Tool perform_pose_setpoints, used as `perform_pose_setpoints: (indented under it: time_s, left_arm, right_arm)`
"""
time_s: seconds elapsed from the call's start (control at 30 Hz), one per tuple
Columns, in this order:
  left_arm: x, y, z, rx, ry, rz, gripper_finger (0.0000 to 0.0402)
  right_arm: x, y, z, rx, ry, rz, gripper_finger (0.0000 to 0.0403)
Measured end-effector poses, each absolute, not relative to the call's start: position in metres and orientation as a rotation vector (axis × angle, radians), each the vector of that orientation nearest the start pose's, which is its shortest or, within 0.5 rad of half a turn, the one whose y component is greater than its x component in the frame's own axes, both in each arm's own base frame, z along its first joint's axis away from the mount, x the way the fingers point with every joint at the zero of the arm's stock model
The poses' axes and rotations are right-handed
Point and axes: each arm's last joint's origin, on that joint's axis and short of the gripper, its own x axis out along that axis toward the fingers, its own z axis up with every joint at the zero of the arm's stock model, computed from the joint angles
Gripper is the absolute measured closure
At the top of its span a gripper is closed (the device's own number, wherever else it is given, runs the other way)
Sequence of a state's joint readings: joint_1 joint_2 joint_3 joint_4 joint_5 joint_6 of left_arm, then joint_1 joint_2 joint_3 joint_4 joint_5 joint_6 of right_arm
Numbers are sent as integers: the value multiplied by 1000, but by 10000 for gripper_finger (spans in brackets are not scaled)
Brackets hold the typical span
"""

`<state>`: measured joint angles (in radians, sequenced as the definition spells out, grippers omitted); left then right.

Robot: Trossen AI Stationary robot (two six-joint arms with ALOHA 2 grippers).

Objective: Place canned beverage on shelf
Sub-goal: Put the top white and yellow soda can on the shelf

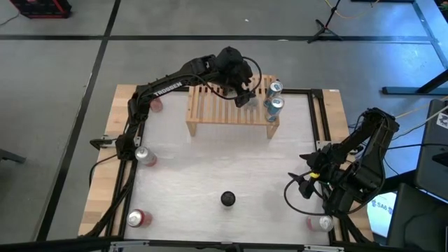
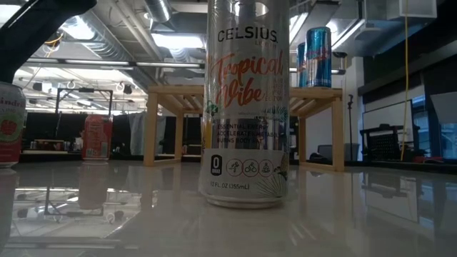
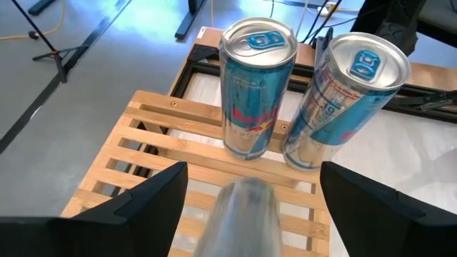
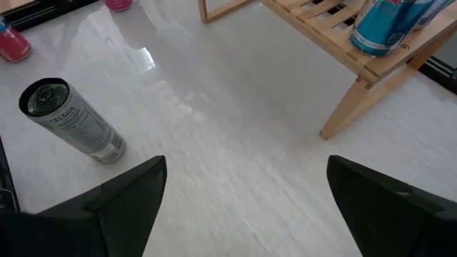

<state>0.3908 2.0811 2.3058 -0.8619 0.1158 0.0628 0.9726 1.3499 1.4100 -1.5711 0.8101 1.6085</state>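
The light-wood slatted shelf stands at the table's far middle. Two blue-and-silver cans stand upright on its right end. My left gripper hovers over the shelf just left of them, open. A blurred silver-grey can shape shows between its fingers, with a gap to each finger. A tall silver Celsius can stands upright on the table's near middle; it also shows in the low view. My right gripper is open and empty over the table's right side.
Red cans lie or stand at the table's left edge, near left corner, far left by the shelf and near right corner. The shelf's left slats are bare. White tabletop lies open between shelf and Celsius can.
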Motion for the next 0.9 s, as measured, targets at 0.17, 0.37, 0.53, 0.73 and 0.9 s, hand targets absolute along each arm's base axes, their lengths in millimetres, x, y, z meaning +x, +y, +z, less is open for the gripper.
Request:
perform_pose_setpoints:
  time_s: [0.17, 0.37, 0.53, 0.73, 0.9]
  left_arm:
    - [419, 169, 389, -101, 633, 245, 92]
    - [415, 167, 393, -99, 630, 244, 92]
    - [401, 163, 412, -96, 596, 252, 92]
    - [368, 151, 433, -102, 660, 249, 92]
    - [342, 141, 433, -121, 839, 223, 92]
  right_arm:
    - [135, 160, 348, 316, 711, -559, 29]
    - [134, 161, 348, 318, 719, -558, 29]
    - [134, 161, 348, 320, 727, -556, 29]
    - [134, 161, 348, 320, 727, -556, 29]
    - [134, 161, 348, 310, 730, -552, 29]
